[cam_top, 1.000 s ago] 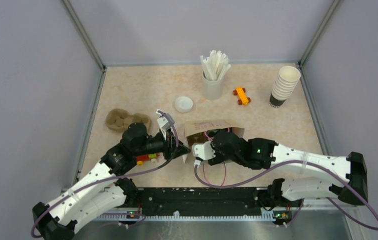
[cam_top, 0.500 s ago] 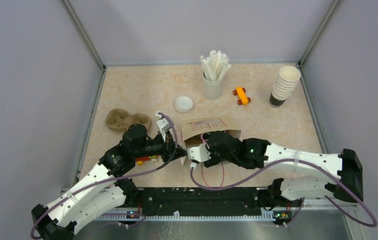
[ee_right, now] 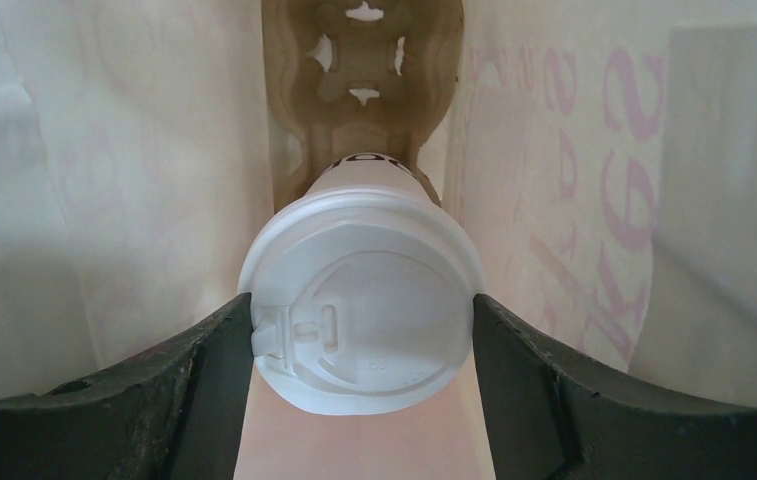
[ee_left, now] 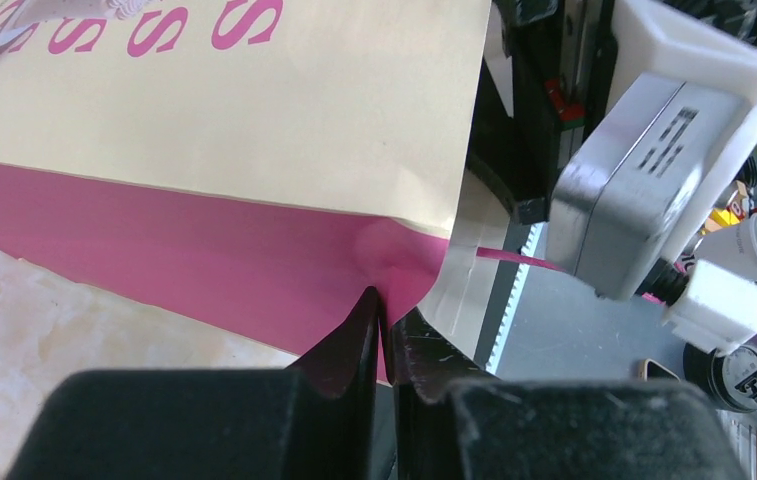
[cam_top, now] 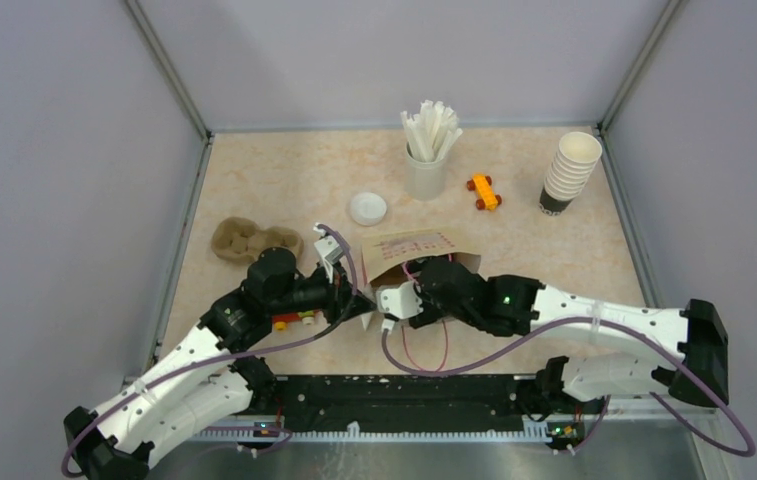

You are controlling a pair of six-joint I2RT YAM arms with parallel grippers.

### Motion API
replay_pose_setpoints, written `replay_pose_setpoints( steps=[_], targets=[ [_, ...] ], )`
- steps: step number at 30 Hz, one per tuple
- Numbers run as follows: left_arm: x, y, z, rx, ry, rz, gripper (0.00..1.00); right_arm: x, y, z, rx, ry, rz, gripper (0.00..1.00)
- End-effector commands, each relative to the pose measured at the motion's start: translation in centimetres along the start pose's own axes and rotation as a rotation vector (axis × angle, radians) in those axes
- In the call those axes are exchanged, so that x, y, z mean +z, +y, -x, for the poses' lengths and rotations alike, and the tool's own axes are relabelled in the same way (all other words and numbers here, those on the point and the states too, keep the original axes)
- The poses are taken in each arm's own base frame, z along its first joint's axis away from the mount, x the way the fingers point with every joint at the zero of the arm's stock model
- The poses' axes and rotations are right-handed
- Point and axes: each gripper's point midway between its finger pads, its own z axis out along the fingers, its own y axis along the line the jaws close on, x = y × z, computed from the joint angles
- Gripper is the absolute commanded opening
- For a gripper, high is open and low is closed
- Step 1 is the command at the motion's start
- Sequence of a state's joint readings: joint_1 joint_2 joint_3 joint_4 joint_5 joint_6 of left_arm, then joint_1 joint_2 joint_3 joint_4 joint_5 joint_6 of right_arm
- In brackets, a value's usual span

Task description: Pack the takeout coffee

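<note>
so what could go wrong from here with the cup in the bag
The right gripper holds the lidded cup at its lid, which could pop loose or let the cup tip.
The left gripper pinches only a corner fold of the paper bag; it may slip or tear.

Matt paper bag (ee_left: 254, 120), smooth plastic lid (ee_right: 359, 305)

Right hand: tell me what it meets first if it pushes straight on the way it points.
Probably the brown cup tray at the paper bag's far end; the lidded cup held in the right hand would touch it first. Depth is unclear.
</note>
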State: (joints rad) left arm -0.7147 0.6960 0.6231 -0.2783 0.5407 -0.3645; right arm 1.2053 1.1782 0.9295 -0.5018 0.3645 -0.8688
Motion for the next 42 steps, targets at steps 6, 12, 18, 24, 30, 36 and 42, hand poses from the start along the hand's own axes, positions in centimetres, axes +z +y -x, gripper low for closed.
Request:
replay_pose_setpoints(
  steps=[6,12,18,24,30,36,42],
  targets=[
    [-0.3,-0.5,1.6,0.038,-0.045,0.001,0.13,-1.7,-1.4,-1.7,-0.004,0.027,-0.033,0.52],
    [-0.3,-0.6,1.8,0.034,-0.048,-0.005,0.13,-0.9,-0.8,-2.4,-0.033,0.038,-0.012,0.52],
    [-0.2,-0.6,1.9,0.037,-0.051,-0.006,0.13,-0.2,-0.8,-2.1,-0.056,0.017,0.001,0.52],
    [0.0,-0.6,2.0,0.036,-0.051,-0.011,0.13,0.5,-0.5,-1.5,-0.086,-0.009,0.017,0.52],
    [0.0,-0.6,2.1,0.043,-0.048,-0.013,0.13,0.8,-0.1,-1.9,-0.097,0.002,0.022,0.52],
    [0.0,-0.6,2.1,0.047,-0.048,-0.013,0.13,0.7,-0.5,-2.4,-0.105,0.032,0.003,0.51],
    [0.0,-0.6,2.2,0.047,-0.050,-0.010,0.13,0.0,-1.4,-2.3,-0.128,0.049,-0.003,0.51]
  ],
)
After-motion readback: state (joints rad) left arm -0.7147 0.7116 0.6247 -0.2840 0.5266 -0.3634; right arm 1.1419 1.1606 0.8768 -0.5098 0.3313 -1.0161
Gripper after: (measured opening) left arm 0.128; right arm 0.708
